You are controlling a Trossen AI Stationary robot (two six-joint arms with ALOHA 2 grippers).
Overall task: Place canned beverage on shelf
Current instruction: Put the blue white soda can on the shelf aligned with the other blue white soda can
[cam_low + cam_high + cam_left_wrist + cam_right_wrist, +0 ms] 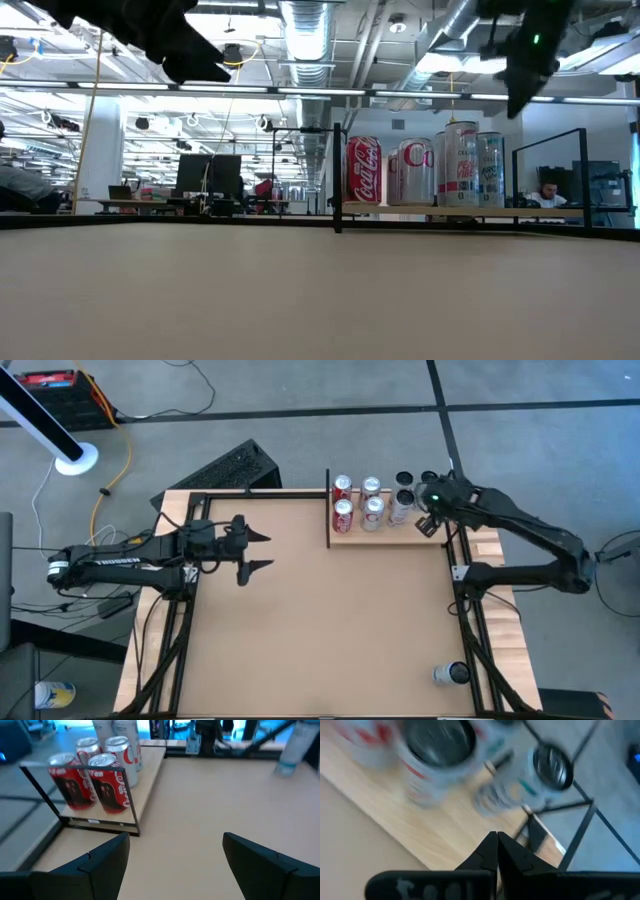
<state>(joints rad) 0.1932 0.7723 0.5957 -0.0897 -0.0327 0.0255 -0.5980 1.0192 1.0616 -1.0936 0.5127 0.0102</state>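
The shelf (400,536), a pale wooden plank with a thin black upright bar (328,508) at its left end, lies along the far edge of the tabletop (320,630), right of centre in the high view. Cans stand on it in rows: two red Coca-Cola cans (343,506) next to the bar, two silver-and-red cans (372,506) beside them, and then more silver cans (402,500) toward the right end. In the low view the red can (363,171) stands nearest the bar, with the silver cans (460,165) lined up beside it. The right claw (424,525) hangs over the shelf's right end, just beside the last silver cans, and its wrist view shows its fingers (496,854) pressed together with nothing between them, pointing down at bare plank near two silver can tops (551,766). The left claw (256,552) hovers over the left part of the tabletop, well apart from the shelf, with its fingers spread wide and empty; its wrist view looks across the brown surface toward the red cans (107,785) behind the black frame. One more can (450,674) stands upright near the front right corner of the tabletop, well away from both claws.
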